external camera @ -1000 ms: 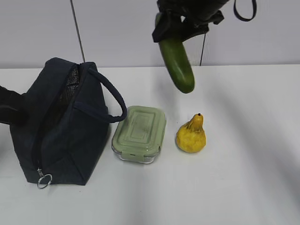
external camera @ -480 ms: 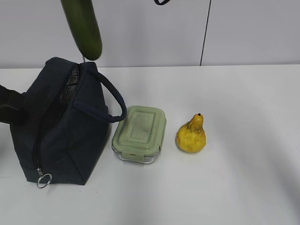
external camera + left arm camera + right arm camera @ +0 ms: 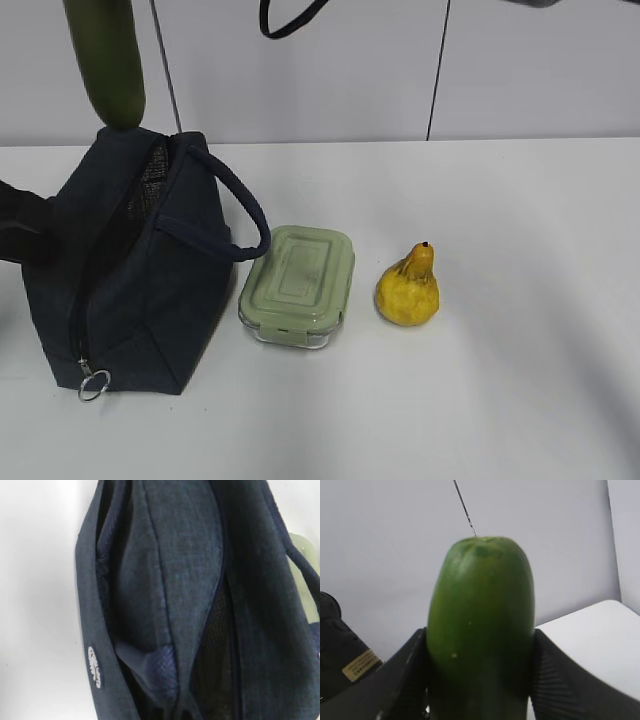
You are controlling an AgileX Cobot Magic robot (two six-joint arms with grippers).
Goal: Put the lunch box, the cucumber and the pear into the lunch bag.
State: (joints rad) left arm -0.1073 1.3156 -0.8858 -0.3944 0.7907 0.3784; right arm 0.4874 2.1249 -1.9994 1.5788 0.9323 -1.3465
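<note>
My right gripper (image 3: 480, 647) holds the dark green cucumber (image 3: 480, 615). In the exterior view the cucumber (image 3: 105, 60) hangs upright with its tip just above the top of the navy lunch bag (image 3: 150, 290); the gripper itself is out of that frame. The bag's zipper gapes open, showing mesh lining (image 3: 148, 180). My left arm (image 3: 18, 232) meets the bag's left side. The left wrist view shows bag fabric (image 3: 185, 580) gathered into a fold at the bottom centre; the fingers are hidden. The green-lidded lunch box (image 3: 298, 285) and the yellow pear (image 3: 408, 288) lie right of the bag.
The bag's loop handle (image 3: 245, 215) arches over toward the lunch box. A metal ring pull (image 3: 94, 385) hangs at the bag's front corner. A black cable loop (image 3: 290, 20) dangles at the top. A white wall stands behind the table.
My right gripper has carried the cucumber leftward, from above the lunch box and pear to above the lunch bag's opening. The bag, box and pear have not moved.
</note>
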